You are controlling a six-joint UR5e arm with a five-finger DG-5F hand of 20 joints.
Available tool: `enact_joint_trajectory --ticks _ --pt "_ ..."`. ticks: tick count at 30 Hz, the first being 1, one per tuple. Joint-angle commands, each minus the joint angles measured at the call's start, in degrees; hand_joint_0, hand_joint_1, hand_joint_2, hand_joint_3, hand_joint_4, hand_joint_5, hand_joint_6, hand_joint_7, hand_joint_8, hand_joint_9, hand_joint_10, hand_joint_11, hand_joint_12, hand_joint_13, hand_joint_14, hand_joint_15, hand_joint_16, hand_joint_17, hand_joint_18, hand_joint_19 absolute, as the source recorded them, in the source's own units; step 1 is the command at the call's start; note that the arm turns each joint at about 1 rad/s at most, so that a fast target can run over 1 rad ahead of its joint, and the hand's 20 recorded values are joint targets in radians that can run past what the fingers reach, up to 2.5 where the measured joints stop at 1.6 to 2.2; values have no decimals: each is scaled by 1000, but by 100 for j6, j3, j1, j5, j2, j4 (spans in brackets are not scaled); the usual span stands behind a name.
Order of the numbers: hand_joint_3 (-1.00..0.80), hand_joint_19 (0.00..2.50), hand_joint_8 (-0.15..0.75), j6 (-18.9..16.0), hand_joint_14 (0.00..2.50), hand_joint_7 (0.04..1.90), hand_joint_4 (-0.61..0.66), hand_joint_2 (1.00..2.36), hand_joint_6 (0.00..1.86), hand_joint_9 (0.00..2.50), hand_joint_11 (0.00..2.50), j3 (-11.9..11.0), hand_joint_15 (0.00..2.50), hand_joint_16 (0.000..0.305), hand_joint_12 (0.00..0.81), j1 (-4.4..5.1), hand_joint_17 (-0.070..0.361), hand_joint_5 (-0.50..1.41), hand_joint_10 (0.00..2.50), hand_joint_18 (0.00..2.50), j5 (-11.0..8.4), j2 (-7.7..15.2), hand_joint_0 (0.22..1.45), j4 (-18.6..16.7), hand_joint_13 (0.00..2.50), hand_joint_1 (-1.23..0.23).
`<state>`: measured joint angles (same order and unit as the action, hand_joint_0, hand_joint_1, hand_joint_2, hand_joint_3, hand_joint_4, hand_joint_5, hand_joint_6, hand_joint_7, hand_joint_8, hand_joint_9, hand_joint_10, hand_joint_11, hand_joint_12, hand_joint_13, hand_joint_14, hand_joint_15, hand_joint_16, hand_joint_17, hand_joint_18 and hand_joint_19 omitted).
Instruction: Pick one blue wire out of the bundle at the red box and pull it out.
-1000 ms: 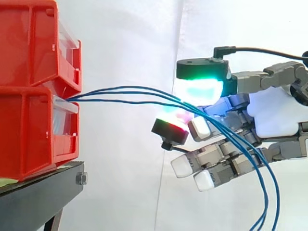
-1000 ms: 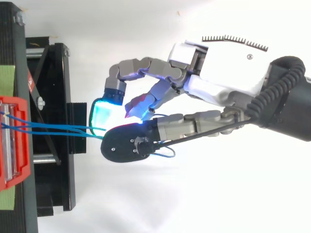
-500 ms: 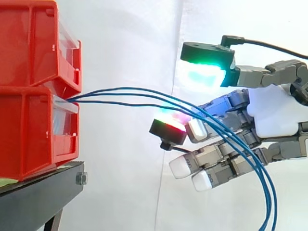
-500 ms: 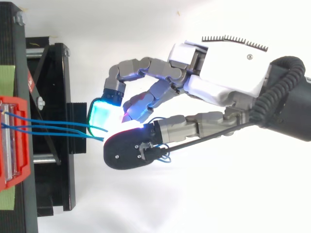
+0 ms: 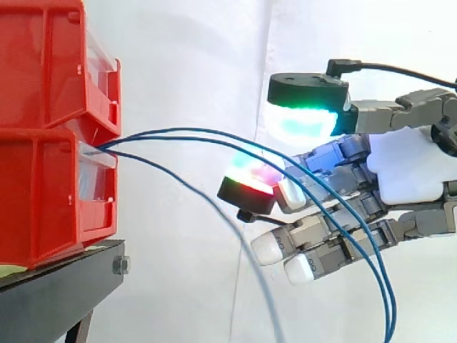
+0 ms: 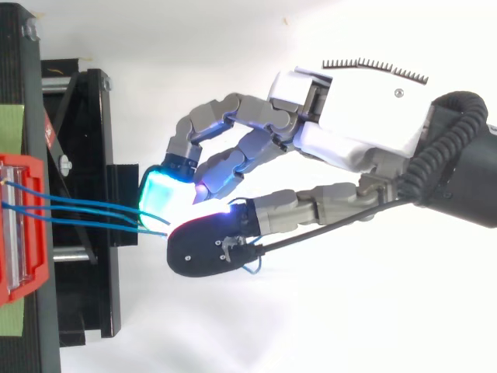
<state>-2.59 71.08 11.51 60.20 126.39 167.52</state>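
Observation:
Three blue wires come out of the front of the lower red bin (image 5: 43,200). Two of them (image 5: 187,129) arc right and pass through the gap between the thumb's green pad (image 5: 305,121) and the red-glowing finger pad (image 5: 246,184), then hang down in front of the hand's fingers. The third wire (image 5: 187,191) sags free below the hand, down to the view's bottom edge. The thumb stands lifted off the finger and neither pad presses a wire. In the top view the hand (image 6: 349,116) reaches left, its pads over the wires (image 6: 85,206) near the red bin (image 6: 23,225).
A second red bin (image 5: 43,64) sits stacked on the lower one, both on the black stand (image 5: 57,293). In the top view the stand's black frame (image 6: 85,155) lies under the wires. A white curtain hangs behind.
The thumb has lifted off the finger pad, opening a gap. One blue wire has slipped out and dropped below the hand; the other two still run through it.

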Motion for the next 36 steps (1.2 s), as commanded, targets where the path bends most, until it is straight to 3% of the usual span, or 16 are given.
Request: enact_joint_trajectory --ticks 1,5,13,15,24,36 --pt "-221 411 342 -14 12 809 191 1014 839 906 687 2 381 52 435 1 117 -187 15 520 1 0 620 0 682 -777" --pt "-206 408 347 -14 11 793 207 1013 836 900 674 2 379 53 442 1 120 -189 12 529 1 0 629 0 686 -773" --pt "-500 439 351 -23 11 946 259 1000 737 941 675 2 381 53 441 9 119 -125 12 486 1 0 532 -9 669 -617" --pt "-500 435 358 -23 11 949 261 1000 741 954 674 -6 383 54 447 9 122 -120 13 494 1 0 519 -9 672 -599" --pt "-500 400 383 -40 10 880 265 1000 863 942 689 -6 386 62 482 9 139 -150 10 579 18 0 440 -9 705 -796" --pt "-500 388 380 -471 11 845 277 1000 903 904 714 -6 378 60 480 9 135 -158 13 644 475 0 448 0 694 -967"
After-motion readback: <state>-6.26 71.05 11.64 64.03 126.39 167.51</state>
